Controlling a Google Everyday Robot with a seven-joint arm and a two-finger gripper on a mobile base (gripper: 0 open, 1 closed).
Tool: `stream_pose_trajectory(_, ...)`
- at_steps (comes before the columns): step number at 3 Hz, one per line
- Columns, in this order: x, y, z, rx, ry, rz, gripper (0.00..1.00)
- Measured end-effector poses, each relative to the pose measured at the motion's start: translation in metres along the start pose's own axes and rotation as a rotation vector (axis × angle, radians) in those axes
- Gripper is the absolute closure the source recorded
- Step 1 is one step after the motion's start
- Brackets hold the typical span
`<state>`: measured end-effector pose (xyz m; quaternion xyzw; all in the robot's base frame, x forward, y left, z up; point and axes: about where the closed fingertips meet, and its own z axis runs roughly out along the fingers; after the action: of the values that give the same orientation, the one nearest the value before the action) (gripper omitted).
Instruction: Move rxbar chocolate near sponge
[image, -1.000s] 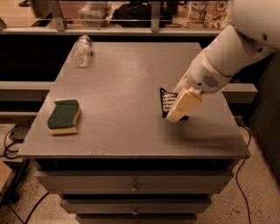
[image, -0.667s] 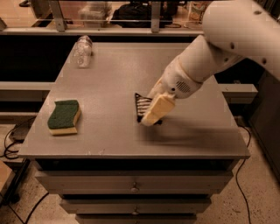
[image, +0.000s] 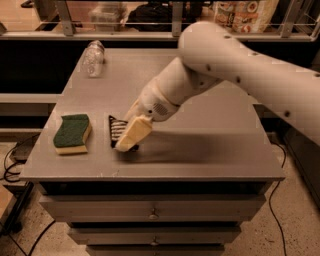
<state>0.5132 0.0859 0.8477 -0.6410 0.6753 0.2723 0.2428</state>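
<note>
Currently, claw (image: 124, 141): hanging low over the front-left part of the desk (image: 215, 155) and clenching the chocolate bar; one pale finger is facing the camera and covering the bar's right side.
Chocolate bar (image: 116, 131): standing up on edge in the claw's grip, showing a black wrapper with white lines on its left part. Its lower edge is sitting at the desk top or just above it, and I cannot tell which.
Sponge (image: 73, 133): lying flat near the front-left corner, green side up over yellow foam. It is sitting near the bar, to its left, and not touching it.
Arm (image: 235, 70): reaching in from the right edge and slanting down across the middle of the desk.
Bottle (image: 93, 57): lying on its side near the back-left corner, well apart from the rest.
Drawers (image: 150, 210): sitting stacked under the front edge.
</note>
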Motion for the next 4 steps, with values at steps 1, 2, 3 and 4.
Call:
stream_pose_trajectory(1, -0.020, 0.003, 0.026, -0.038, -0.040, -0.010, 0.51)
stream_pose_trajectory(2, -0.034, 0.005, 0.042, -0.061, -0.063, -0.017, 0.27)
stream_pose_trajectory(3, -0.041, 0.005, 0.048, -0.063, -0.077, -0.019, 0.04)
stream_pose_trajectory(4, -0.050, 0.010, 0.045, -0.070, -0.094, -0.039, 0.00)
